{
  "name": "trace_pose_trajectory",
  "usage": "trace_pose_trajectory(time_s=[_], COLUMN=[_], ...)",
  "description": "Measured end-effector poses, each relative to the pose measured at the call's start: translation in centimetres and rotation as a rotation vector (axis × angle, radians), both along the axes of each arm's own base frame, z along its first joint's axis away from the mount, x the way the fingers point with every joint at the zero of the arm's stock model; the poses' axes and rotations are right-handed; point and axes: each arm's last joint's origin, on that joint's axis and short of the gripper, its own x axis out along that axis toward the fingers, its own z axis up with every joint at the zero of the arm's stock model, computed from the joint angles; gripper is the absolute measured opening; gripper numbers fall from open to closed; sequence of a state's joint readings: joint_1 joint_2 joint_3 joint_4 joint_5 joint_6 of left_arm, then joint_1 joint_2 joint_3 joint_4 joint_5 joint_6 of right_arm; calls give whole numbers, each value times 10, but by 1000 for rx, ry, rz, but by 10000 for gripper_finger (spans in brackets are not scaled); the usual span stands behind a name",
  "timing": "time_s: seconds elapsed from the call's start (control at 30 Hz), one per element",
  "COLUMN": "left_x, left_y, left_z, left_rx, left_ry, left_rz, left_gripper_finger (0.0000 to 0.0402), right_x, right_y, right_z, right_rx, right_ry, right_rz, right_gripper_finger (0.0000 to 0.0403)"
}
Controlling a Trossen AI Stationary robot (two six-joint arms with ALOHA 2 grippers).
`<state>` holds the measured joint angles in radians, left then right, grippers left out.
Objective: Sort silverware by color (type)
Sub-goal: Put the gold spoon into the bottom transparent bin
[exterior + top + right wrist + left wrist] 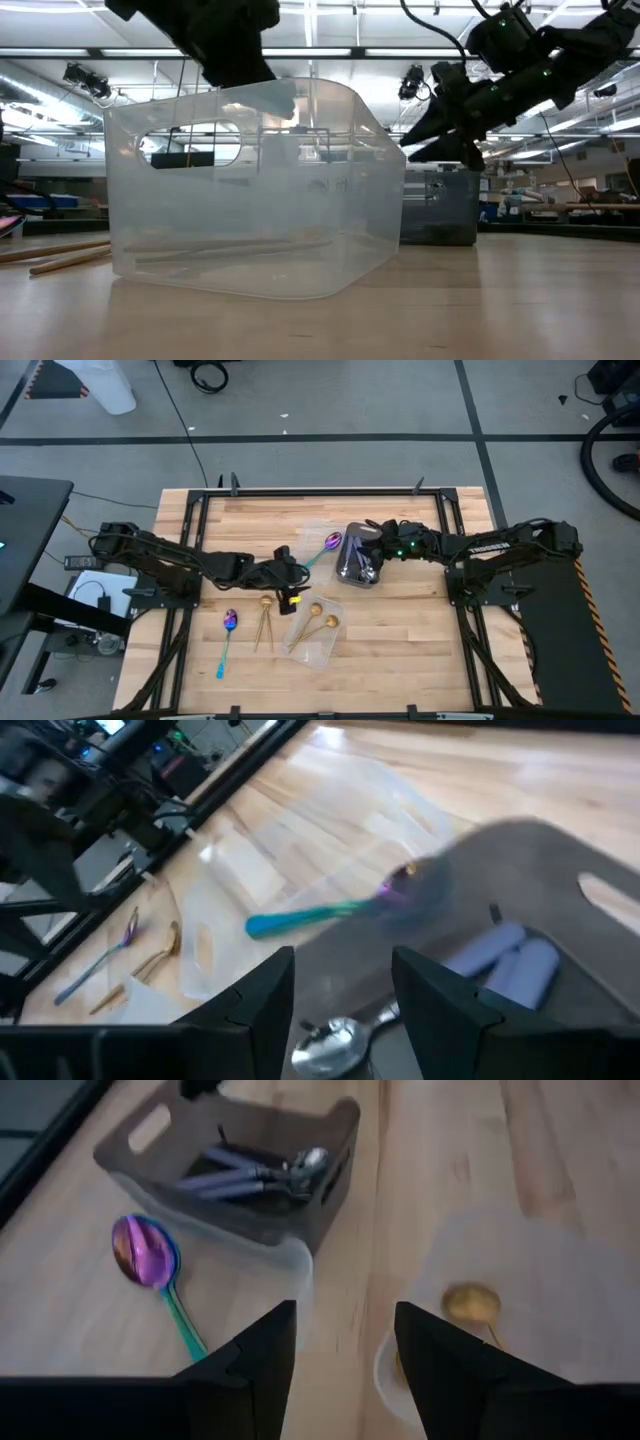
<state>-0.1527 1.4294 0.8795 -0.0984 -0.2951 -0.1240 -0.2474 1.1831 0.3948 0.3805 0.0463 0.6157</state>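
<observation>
Two purple-blue spoons with teal handles: one [331, 543] lies between the two grippers, one [229, 626] off to the left gripper's outer side. Gold spoons: four countable, two [265, 615] on bare wood near the left gripper and two [322, 622] in a clear tray [312, 650]. Silver spoons [262, 1172]: a cluster in the grey tray [358, 555] under the right gripper, exact count unclear. Clear trays: two. Grey trays: one.

dark grey tray [358, 563] near two clear plastic trays [312, 630] on wooden table [400, 650]
</observation>
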Motion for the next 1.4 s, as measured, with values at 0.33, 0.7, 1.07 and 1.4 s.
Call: trace_pose_trajectory(time_s=[0.33,0.7,1.07,1.4], left_x=[-28,-64,-78,-104], left_y=[-22,-41,-58,-86], left_z=[2,-6,-12,-15], left_rx=[34,-128,-504,-617], left_ry=[109,305,447,573], left_rz=[96,233,376,499], left_gripper_finger=[180,180,180,180], right_x=[16,30,31,30], right_y=[2,36,79,91], right_z=[37,64,64,71], right_rx=[-155,-424,-545,-635], right_ry=[36,-91,-79,-127], right_rz=[108,199,205,209], right_gripper_finger=[179,179,179,179])
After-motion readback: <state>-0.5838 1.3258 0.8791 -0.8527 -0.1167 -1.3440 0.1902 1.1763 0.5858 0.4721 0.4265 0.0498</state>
